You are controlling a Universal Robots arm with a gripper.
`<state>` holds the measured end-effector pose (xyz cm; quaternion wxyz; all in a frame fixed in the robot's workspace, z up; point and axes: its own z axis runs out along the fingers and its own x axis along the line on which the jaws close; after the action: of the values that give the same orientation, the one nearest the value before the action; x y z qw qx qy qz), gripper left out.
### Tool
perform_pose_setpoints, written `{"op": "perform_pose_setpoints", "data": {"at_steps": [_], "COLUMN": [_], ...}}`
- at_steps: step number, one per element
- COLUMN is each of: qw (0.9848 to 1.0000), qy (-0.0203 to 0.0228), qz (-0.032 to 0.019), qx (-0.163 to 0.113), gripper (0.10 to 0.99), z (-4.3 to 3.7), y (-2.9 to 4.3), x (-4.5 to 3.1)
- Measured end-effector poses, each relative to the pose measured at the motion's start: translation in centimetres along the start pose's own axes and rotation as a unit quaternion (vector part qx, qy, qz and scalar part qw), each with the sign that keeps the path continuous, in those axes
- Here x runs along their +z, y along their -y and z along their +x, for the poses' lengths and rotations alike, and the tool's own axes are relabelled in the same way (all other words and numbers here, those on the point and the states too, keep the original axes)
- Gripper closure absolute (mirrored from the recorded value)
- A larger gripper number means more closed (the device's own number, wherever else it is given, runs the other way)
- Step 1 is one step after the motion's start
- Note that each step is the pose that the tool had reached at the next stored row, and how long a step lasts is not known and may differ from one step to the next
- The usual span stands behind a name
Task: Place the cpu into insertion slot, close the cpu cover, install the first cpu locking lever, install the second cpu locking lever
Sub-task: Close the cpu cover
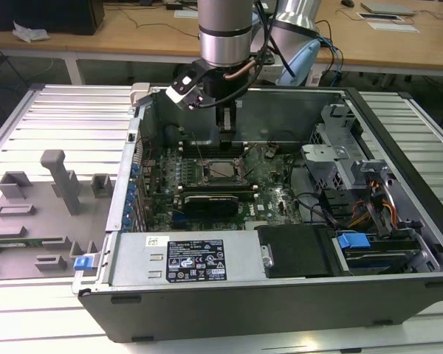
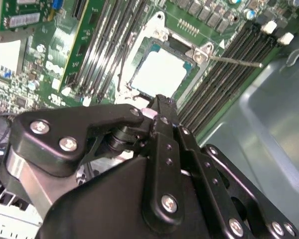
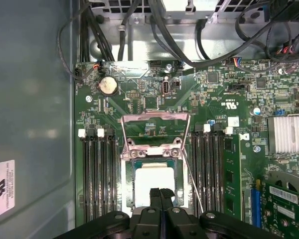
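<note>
The cpu [image 3: 152,183] lies flat in the insertion slot [image 3: 129,185] on the green motherboard, its pale metal face up; it is also bright in the second wrist view [image 2: 158,72]. The cpu cover [image 3: 154,119], a thin silver frame, is swung open and lies back off the socket. A thin wire locking lever [image 3: 193,180] sticks out beside the socket, unlatched [image 2: 235,61]. My gripper [image 3: 160,192] hovers just above the near edge of the cpu, fingers shut together with nothing between them. In the exterior view the gripper [image 1: 227,139] hangs over the socket [image 1: 223,171].
Black memory slots [image 3: 98,174] flank the socket on both sides. The grey case wall [image 3: 30,99] stands close beside it. Cables [image 3: 139,30] hang past the board's far edge. A heatsink [image 3: 288,134] and an expansion card [image 3: 284,209] sit on the other side.
</note>
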<state>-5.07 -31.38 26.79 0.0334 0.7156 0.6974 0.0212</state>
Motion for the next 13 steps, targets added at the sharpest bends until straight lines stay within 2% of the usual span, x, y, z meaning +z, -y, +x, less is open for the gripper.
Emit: {"op": "perform_pose_setpoints", "data": {"at_steps": [2, 5, 13], "qw": [1.0, 1.0, 1.0], "qy": [0.0001, 0.0001, 0.0001], "qz": [0.0, 0.0, 0.0], "qx": [0.0, 0.0, 0.0], "gripper": [0.98, 0.98, 0.98], "z": [-0.01, -0.01, 0.01], "y": [-0.04, -0.07, -0.82], "x": [-0.53, -0.56, -0.5]}}
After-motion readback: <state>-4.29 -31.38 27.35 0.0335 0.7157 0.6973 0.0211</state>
